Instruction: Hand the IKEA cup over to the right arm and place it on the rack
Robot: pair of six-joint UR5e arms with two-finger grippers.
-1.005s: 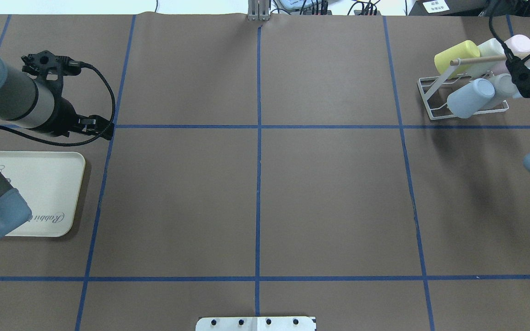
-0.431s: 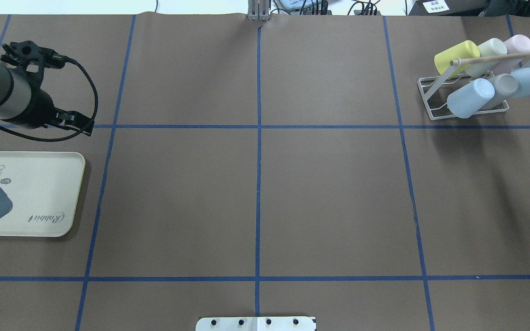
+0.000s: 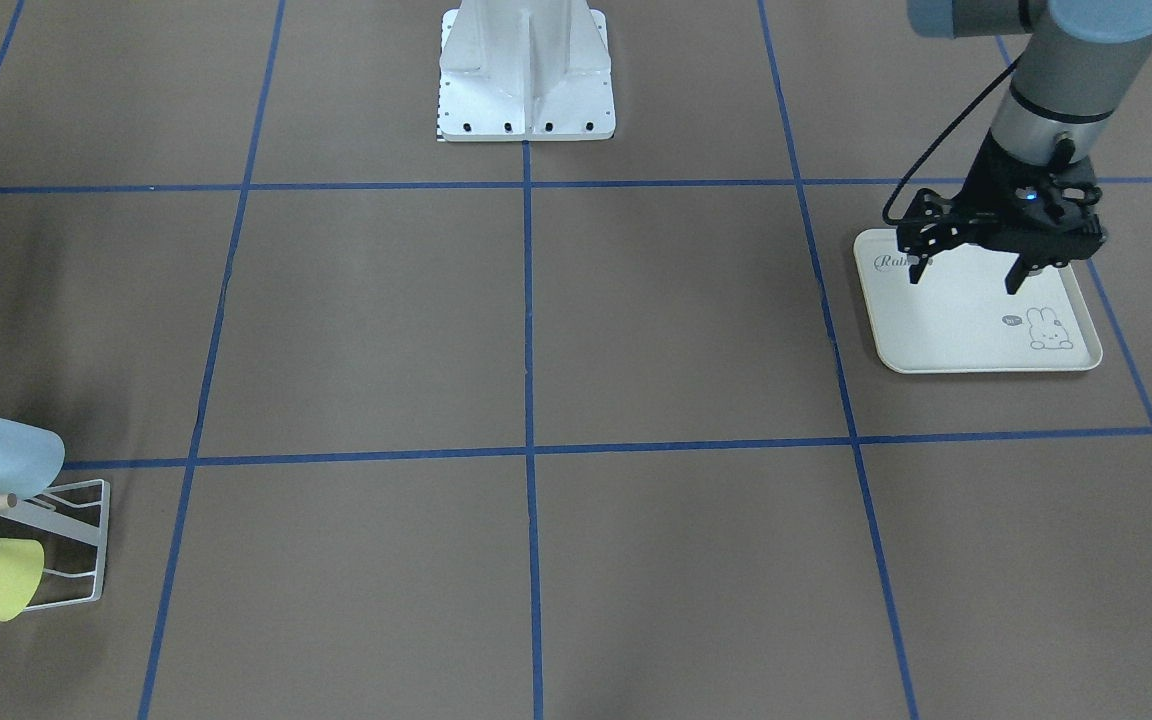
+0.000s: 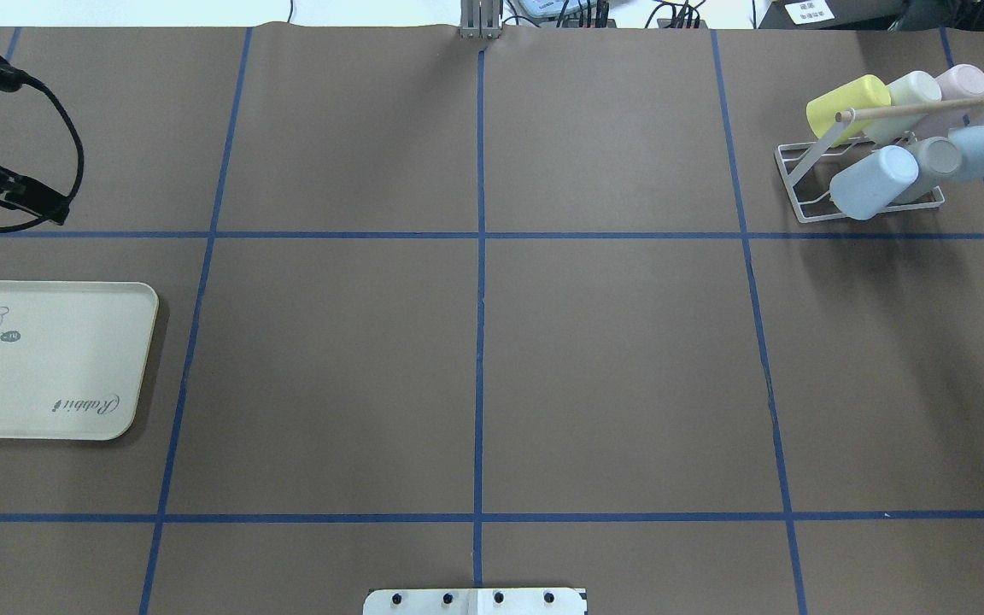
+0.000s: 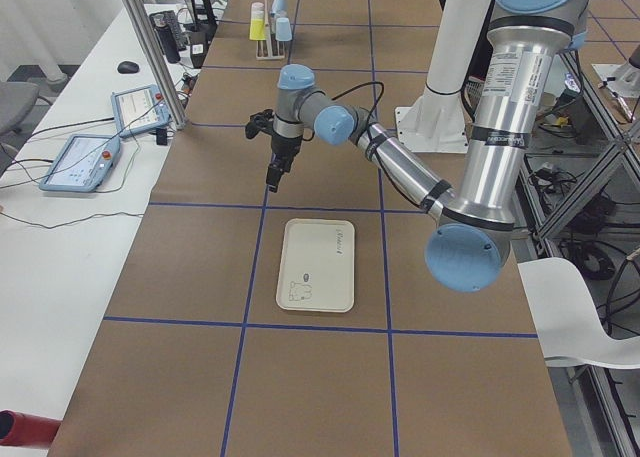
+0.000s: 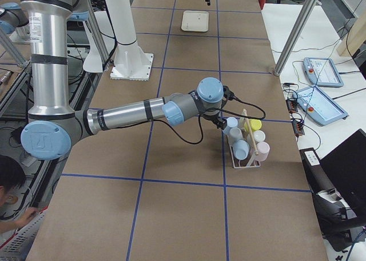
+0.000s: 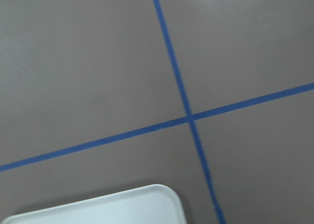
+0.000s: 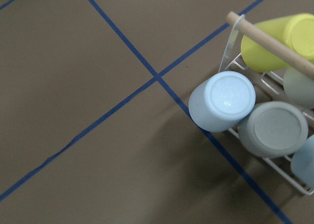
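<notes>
Cups, 6 on the rack, look light, rigid and slick; pinch across the wall. Left gripper spread, empty; right gripper: cannot tell.

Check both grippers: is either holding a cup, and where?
Left gripper holds nothing; its fingers are open above the tray. Right gripper, beside the rack, cannot be told.

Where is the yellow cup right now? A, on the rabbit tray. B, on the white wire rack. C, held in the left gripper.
B: the yellow cup lies tilted on the white wire rack with the other cups, and the left gripper is open and holds nothing.
</notes>
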